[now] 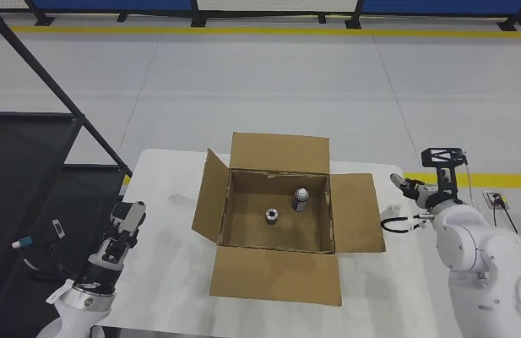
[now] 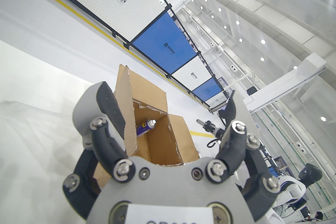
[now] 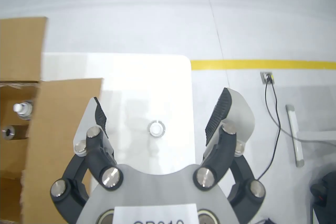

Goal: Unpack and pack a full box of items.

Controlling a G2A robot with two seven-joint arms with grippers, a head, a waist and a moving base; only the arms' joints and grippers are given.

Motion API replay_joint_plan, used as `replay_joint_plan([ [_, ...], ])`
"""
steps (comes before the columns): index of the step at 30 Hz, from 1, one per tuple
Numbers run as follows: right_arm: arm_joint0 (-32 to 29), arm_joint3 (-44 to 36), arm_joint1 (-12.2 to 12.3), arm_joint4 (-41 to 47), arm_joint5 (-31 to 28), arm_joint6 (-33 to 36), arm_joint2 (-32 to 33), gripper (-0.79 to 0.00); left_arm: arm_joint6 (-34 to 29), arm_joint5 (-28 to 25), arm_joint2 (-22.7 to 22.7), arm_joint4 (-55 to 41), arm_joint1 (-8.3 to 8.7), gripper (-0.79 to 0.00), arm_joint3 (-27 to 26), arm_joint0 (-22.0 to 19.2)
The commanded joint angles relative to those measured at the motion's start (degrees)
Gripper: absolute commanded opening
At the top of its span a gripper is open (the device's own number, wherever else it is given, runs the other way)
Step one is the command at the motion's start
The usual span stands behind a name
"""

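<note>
An open cardboard box (image 1: 279, 218) sits mid-table with all flaps folded out. Inside it stand a spray can (image 1: 301, 199) with a white cap and a small dark cylinder (image 1: 270, 216). The can (image 2: 146, 127) also shows past a raised flap in the left wrist view, and both the can (image 3: 23, 109) and the cylinder (image 3: 10, 132) show in the right wrist view. My left gripper (image 2: 168, 104) is open, low at the table's left edge, well clear of the box (image 2: 157, 130). My right gripper (image 3: 160, 107) is open over the table's right end, beside the right flap (image 3: 63, 135).
A small white bottle stands on the tabletop under the right gripper. A dark rack (image 1: 32, 194) stands left of the table (image 1: 163, 253). A floor socket with a cable (image 3: 268, 77) lies off the table's right edge.
</note>
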Motion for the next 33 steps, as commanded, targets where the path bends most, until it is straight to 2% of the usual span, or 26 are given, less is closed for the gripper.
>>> replay_joint_plan([
  [1, -1.22, -6.49, -0.15, 0.00, -0.93, -0.15, -2.49, 0.000, 0.00, 0.00, 0.00, 0.00, 0.00, 0.000, 0.00, 0.00],
  [4, -0.81, -9.72, -0.48, 1.16, -4.99, 1.38, -8.77, 0.000, 0.00, 0.00, 0.00, 0.00, 0.00, 0.000, 0.00, 0.00],
  [6, 1.16, -8.25, -0.83, 2.78, -8.08, 2.95, -13.63, 0.000, 0.00, 0.00, 0.00, 0.00, 0.00, 0.000, 0.00, 0.00],
  [8, 4.69, -4.20, -1.46, 3.82, -10.05, 5.15, -19.48, 0.000, 0.29, 0.08, 0.00, -0.02, 0.01, 0.000, 0.04, 0.10],
  [13, 11.91, 6.56, -3.20, 7.74, -10.89, 8.95, -28.69, 0.000, 2.92, 0.00, -0.93, -0.98, 0.12, 0.000, -0.17, 1.93],
  [17, 17.07, 15.17, -4.93, 9.45, -8.20, 10.53, -34.41, 0.000, 3.41, 0.00, -1.29, -1.38, 0.18, 0.000, -0.22, 2.48],
  [19, 19.29, 18.78, -5.78, 10.98, -6.66, 10.70, -36.29, -0.111, 3.41, 0.00, -1.29, -1.38, 0.18, 0.000, -0.22, 2.48],
  [21, 21.49, 21.89, -6.52, 10.70, -4.51, 11.07, -37.83, -0.120, 3.41, 0.00, -1.29, -1.38, 0.18, 0.000, -0.22, 2.48],
  [23, 22.99, 24.33, -7.21, 11.10, -2.86, 11.13, -39.10, -0.191, 3.41, 0.00, -1.29, -1.38, 0.18, 0.000, -0.22, 2.48],
  [24, 23.74, 25.67, -7.49, 10.80, -1.74, 11.15, -39.46, -0.200, 3.41, 0.00, -1.29, -1.38, 0.18, 0.000, -0.22, 2.48],
  [28, 25.79, 29.50, -8.52, 8.69, 2.52, 10.40, -41.11, -0.126, 3.41, 0.00, -1.29, -1.38, 0.18, 0.000, -0.22, 2.48],
  [33, 27.17, 31.87, -9.53, 7.02, 5.56, 10.61, -42.50, -0.095, 3.41, 0.00, -1.29, -1.38, 0.18, 0.000, -0.22, 2.48],
])
